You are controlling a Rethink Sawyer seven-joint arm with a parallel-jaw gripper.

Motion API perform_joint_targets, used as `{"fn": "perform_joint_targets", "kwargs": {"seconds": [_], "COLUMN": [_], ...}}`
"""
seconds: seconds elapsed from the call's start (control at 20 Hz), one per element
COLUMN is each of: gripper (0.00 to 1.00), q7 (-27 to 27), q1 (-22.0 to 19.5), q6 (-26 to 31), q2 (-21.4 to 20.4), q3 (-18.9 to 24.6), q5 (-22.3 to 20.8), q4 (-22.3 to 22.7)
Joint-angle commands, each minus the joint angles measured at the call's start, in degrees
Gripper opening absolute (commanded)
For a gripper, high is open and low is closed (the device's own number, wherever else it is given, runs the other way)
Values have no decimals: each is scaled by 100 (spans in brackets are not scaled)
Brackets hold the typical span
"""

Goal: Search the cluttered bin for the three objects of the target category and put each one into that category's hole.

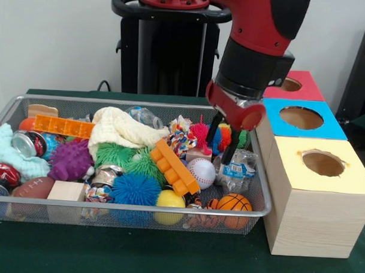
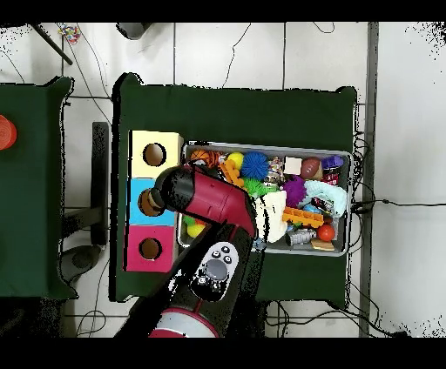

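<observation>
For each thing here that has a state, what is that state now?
end effector: open, lowered into the bin, holding nothing visible
wire bin: full of mixed objects
yellow box hole: open, nothing visible inside
blue box hole: open, nothing visible inside
plastic bottle: crumpled, lying beside the end effector

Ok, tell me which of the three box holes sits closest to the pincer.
The blue box's hole, the middle one of the row. The pincer hangs over the bin's end just beside it; the yellow hole and red hole lie farther off.
</observation>
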Motion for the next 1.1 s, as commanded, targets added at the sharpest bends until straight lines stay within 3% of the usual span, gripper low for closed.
{"fn": "perform_joint_targets", "kwargs": {"seconds": [0.05,0.4,0.85,1.1], "gripper": [100,100,100,100], "q7": [903,1062,1443,1292], "q1": [-3,176,781,930], "q6": [-413,-473,-245,-375], "q2": [485,765,1089,1108], "q3": [715,610,353,483], "q5": [141,245,491,545], "q4": [-62,-248,-652,-630]}}
